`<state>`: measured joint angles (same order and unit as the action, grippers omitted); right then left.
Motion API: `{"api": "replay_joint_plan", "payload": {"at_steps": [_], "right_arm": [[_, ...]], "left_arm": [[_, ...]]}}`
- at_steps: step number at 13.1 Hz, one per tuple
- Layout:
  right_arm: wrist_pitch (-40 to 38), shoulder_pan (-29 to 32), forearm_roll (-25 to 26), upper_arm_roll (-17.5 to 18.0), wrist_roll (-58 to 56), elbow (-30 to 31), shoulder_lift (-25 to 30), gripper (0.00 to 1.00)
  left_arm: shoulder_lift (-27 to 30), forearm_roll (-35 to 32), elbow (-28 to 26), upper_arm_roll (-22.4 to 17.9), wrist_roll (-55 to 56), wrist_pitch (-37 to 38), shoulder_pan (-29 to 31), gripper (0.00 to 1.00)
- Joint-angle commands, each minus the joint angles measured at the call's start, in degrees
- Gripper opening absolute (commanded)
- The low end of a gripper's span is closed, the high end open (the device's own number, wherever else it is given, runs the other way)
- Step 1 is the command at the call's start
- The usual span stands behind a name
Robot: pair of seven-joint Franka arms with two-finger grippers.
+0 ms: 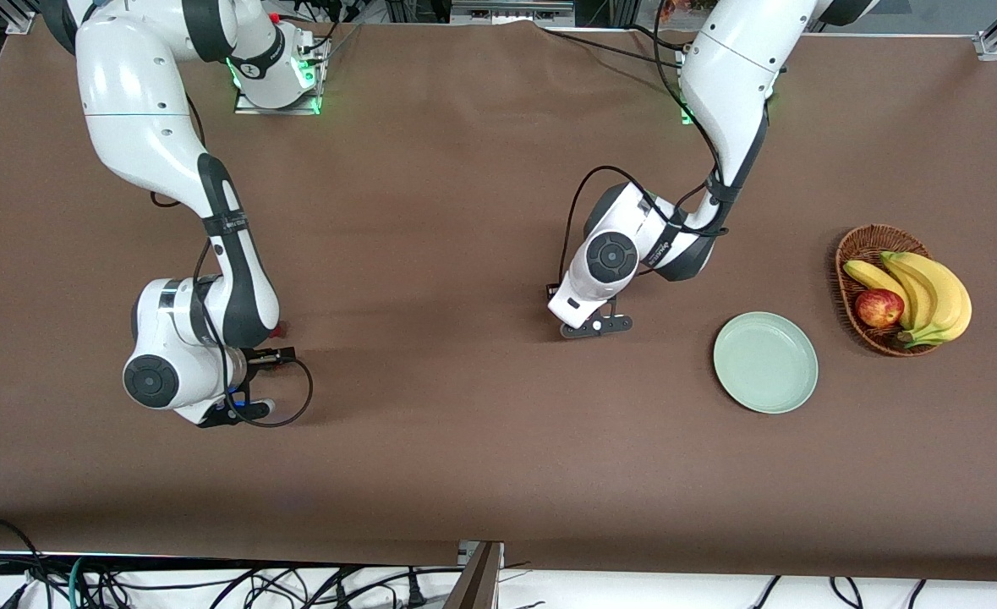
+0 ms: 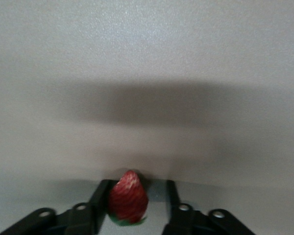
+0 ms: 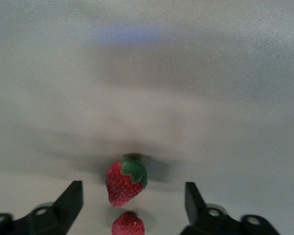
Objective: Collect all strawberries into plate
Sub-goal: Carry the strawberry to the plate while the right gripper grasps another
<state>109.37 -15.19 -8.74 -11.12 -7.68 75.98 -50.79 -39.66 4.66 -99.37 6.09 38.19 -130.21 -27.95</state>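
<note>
Nearest the front camera, the right hand (image 1: pixel 244 412) hangs low over the brown surface (image 1: pixel 464 440) toward the right arm's end, its fingers spread wide. Between them, in its wrist view, lie two strawberries (image 3: pixel 126 180) not yet gripped, the second strawberry (image 3: pixel 128 224) close beside the first.

The mint-green plate (image 1: pixel 765 362) sits bare toward the left arm's end, so nothing is collected so far.

The left hand (image 1: pixel 597 326) is low over mid-surface; a third strawberry (image 2: pixel 129 197) sits between its fingers, touching one, with a gap to the other, so the hand looks open.

Farthest, a wicker basket (image 1: pixel 860 245) holds bananas (image 1: pixel 929 292) and an apple (image 1: pixel 879 308). All three berries remain to be moved.
</note>
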Motion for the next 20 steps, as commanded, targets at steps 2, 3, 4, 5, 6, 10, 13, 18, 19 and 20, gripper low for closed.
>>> {"api": "replay_joint_plan", "payload": {"at_steps": [2, 3, 4, 5, 6, 10, 13, 18, 19, 20], "right_arm": [[2.78, 0.08, -0.31, 0.57, -0.58, 3.12, 1.13, 0.73], [2.69, 0.08, -0.31, 0.57, -0.58, 3.12, 1.21, 0.56], [2.43, 0.08, -0.31, 0.57, -0.49, 3.04, 1.30, 0.39], [2.25, -0.19, -0.31, 0.66, -0.49, 2.95, 1.39, 0.22], [2.08, -0.45, -0.31, 0.66, 0.12, 2.86, 1.57, 0.11], [2.16, -4.30, -5.64, 1.53, 5.10, 1.98, 2.80, 0.01], [4.61, -11.94, -11.89, 2.15, 21.34, -0.65, 2.62, 0.02], [26.11, -28.46, -15.34, 4.26, 47.81, -0.92, -0.09, 0.02], [31.29, -31.36, -15.34, 4.27, 51.33, -1.01, -1.41, 0.02], [35.78, -33.74, -15.34, 4.44, 54.76, -1.79, -2.90, 0.02]], "left_arm": [[2.64, -0.71, -0.39, -0.64, 0.83, 3.98, -0.09, 0.00], [4.22, -0.80, -0.04, -1.17, 0.74, 7.14, 0.17, 0.00], [5.45, -1.49, 1.53, -2.30, 0.74, 11.08, 0.35, 0.00], [6.08, -4.29, 3.89, -4.23, 0.65, 15.73, 0.35, 0.00], [6.00, -8.32, 6.70, -4.68, 0.57, 20.83, 0.44, 0.00], [5.56, -23.10, 9.72, -4.69, -10.20, 30.90, 5.95, 0.00], [5.64, -22.51, 10.07, -4.08, -31.18, 30.11, 15.35, 0.00], [0.65, -9.07, 9.28, -3.90, -66.88, 15.28, 27.41, 0.00], [-0.59, -8.80, 9.19, -3.90, -71.02, 12.56, 28.55, 0.01], [-1.55, -8.36, 8.67, -3.81, -73.24, 10.53, 29.26, 0.01]]}}
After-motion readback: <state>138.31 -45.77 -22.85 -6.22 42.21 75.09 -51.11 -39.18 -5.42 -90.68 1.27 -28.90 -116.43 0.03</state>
